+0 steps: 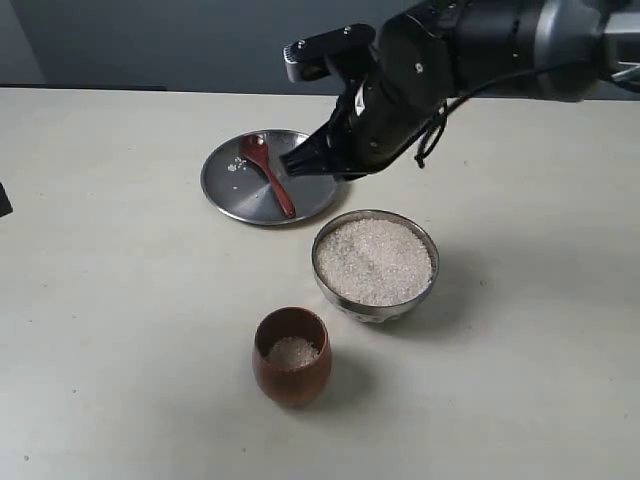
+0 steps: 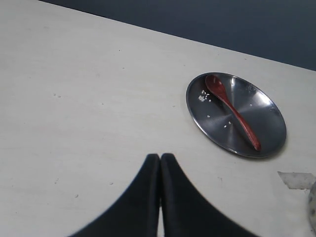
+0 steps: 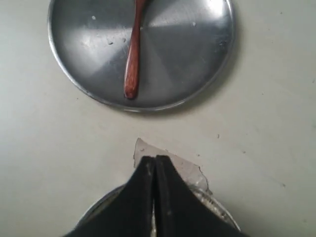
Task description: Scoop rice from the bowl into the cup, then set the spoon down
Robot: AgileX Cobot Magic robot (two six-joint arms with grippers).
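The dark red wooden spoon (image 1: 267, 173) lies on a flat steel plate (image 1: 230, 195), head toward the back; it also shows as the spoon (image 3: 132, 59) in the right wrist view and the spoon (image 2: 232, 111) in the left wrist view. A steel bowl (image 1: 376, 300) heaped with rice (image 1: 375, 260) stands right of centre. The brown wooden cup (image 1: 291, 375) in front holds a little rice (image 1: 292, 351). My right gripper (image 3: 155, 159) is shut and empty, hovering between plate and bowl (image 3: 219, 210). Shut and empty too, my left gripper (image 2: 160, 157) hangs over bare table.
A few loose grains lie on the plate (image 2: 266, 106). A patch of clear tape (image 3: 170, 163) sticks to the table between plate and bowl. The pale table (image 1: 120, 300) stretches to the left and front.
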